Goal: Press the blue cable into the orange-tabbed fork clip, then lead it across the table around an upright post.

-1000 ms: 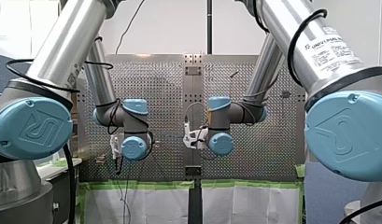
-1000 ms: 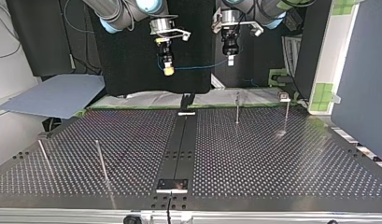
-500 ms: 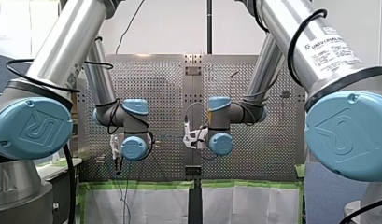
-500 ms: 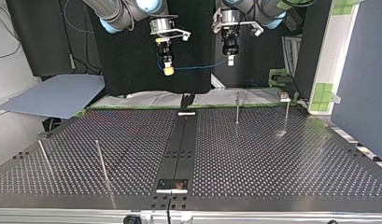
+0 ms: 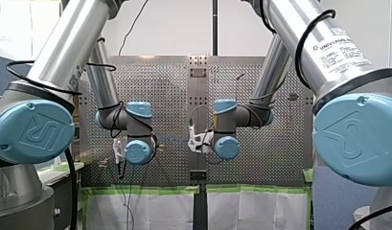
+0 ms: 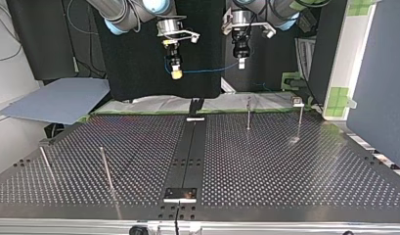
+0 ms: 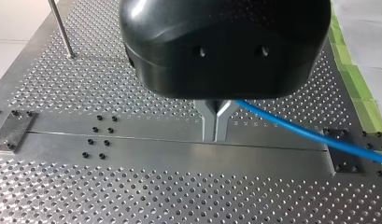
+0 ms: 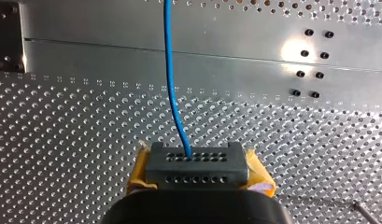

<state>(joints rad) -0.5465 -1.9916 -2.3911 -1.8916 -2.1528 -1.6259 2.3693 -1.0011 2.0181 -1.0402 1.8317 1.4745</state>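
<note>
Four upright posts (image 6: 105, 167) stand on the tabletop (image 6: 285, 166), two near and two farther back. Beyond them, one blue cable (image 6: 207, 71) hangs in the air, running side to side. My right end effector (image 6: 176, 74) and my left end effector (image 6: 241, 63) are each clamped closed on it.

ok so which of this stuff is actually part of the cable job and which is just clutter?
In the job: blue cable, held by my left gripper and my right gripper; upright posts on the perforated table. I cannot pick out the orange-tabbed clip.
Lying about: blue sheet, green tape, white cloth.
</note>
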